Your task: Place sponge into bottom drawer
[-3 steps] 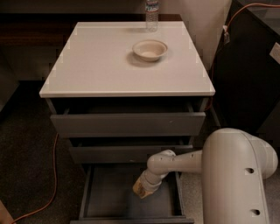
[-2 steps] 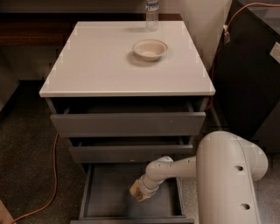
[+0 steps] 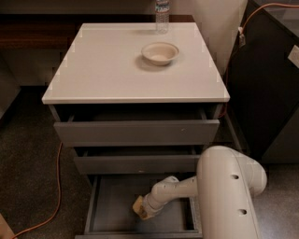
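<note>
The bottom drawer (image 3: 112, 210) of the white-topped cabinet stands pulled out, showing its shallow grey tray. My white arm reaches down into it from the right. My gripper (image 3: 142, 208) is low inside the tray, near its middle. A pale-yellow sponge (image 3: 138, 207) sits at the gripper's tip, close to the tray floor. I cannot tell whether the sponge is touching the floor.
The two upper grey drawers (image 3: 135, 132) are slightly open above the arm. A white bowl (image 3: 160, 52) and a clear water bottle (image 3: 161, 14) stand on the cabinet top (image 3: 93, 70). An orange cable (image 3: 57, 186) runs along the carpet at left. A dark cabinet (image 3: 271, 93) stands at right.
My arm has moved left and lower into the bottom drawer, carrying the sponge with it toward the tray floor.
</note>
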Robot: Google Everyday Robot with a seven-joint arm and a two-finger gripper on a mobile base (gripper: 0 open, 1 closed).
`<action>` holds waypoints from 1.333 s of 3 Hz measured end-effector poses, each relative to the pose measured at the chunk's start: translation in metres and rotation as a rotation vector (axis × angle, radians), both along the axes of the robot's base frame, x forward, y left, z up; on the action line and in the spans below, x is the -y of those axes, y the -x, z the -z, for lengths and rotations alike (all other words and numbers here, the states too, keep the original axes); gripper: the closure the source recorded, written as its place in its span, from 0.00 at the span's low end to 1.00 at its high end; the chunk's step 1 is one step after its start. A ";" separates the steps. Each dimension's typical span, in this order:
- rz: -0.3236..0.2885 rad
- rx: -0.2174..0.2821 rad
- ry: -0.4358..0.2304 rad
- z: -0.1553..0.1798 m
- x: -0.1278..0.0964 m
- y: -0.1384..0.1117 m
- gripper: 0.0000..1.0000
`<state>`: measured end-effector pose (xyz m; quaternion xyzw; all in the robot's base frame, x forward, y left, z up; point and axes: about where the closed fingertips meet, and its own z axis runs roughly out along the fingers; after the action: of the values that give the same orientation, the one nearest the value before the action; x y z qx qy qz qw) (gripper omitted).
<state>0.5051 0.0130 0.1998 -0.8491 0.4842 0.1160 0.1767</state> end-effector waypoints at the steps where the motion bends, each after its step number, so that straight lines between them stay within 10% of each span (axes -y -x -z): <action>1: -0.001 0.013 -0.023 0.017 -0.003 -0.006 0.74; 4: -0.015 0.007 -0.048 0.024 -0.003 -0.004 0.00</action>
<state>0.5093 0.0164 0.1754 -0.8487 0.4741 0.1257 0.1978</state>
